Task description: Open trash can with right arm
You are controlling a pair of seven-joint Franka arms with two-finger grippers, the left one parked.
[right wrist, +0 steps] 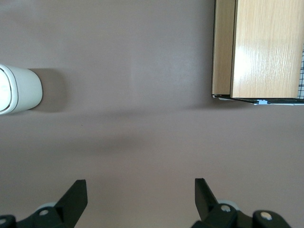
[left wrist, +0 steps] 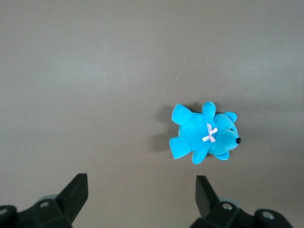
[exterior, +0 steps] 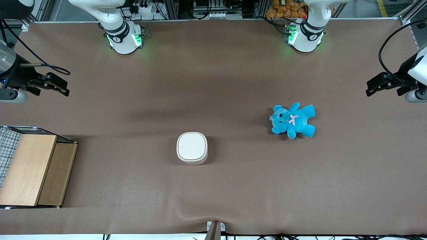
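Trash can (exterior: 192, 148) standing upright near the middle of the brown table (exterior: 213, 186), lid flat and closed. Right arm's gripper (exterior: 65, 87) hovering above the table toward the working arm's end, well apart from the can, fingers (right wrist: 76, 197) spread wide and holding nothing. Wooden box (exterior: 31, 169) at the same end, nearer the front camera; blue teddy (exterior: 293, 120) toward the parked arm's end.
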